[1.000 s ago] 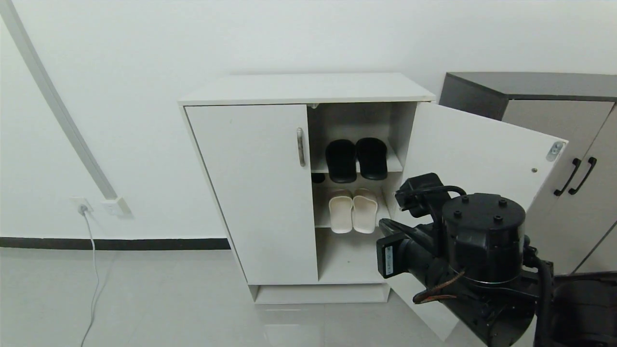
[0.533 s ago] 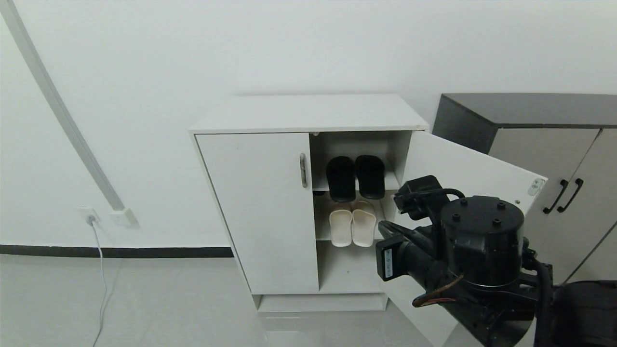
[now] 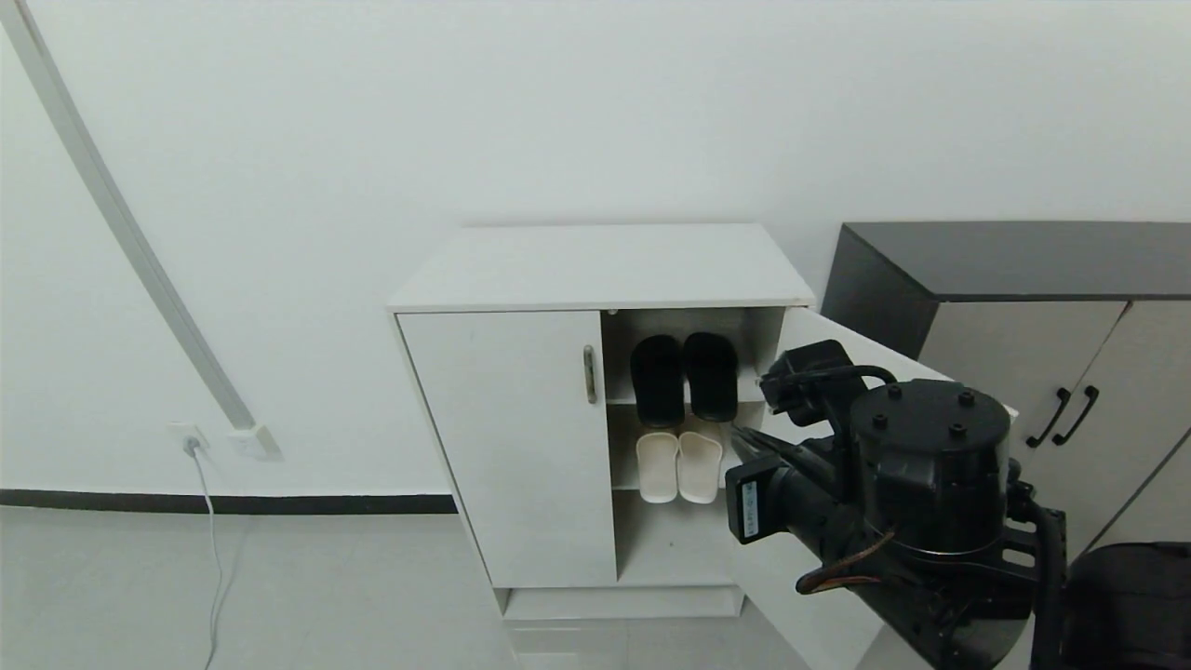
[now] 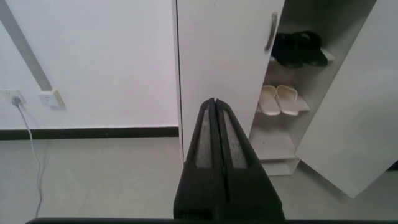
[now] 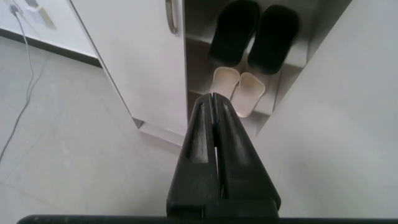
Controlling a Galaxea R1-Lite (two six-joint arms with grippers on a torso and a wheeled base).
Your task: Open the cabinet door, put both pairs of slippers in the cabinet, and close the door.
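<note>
The white cabinet [image 3: 595, 270] stands against the wall with its left door [image 3: 512, 447] closed and its right door [image 3: 791, 605] swung open. Black slippers [image 3: 657, 377] lie side by side on the upper shelf, and cream slippers [image 3: 659, 465] sit on the shelf below. My right gripper [image 3: 747, 435] is in front of the open door, shut and holding nothing. From the right wrist, the shut gripper [image 5: 213, 98] points toward the cream slippers [image 5: 239, 90]. My left gripper [image 4: 214, 102] is shut and empty, facing the closed left door [image 4: 217, 50].
A grey cabinet with a dark top [image 3: 1023, 316] stands directly right of the open door. A wall socket with a hanging cable [image 3: 191, 437] and a slanted wall duct [image 3: 121, 233] are at the left. Bare floor lies in front of the cabinet.
The whole head picture has shifted: the cabinet now sits lower and smaller, so the camera has drawn back. Slippers and door keep their places; the right arm holds the same spot in the picture.
</note>
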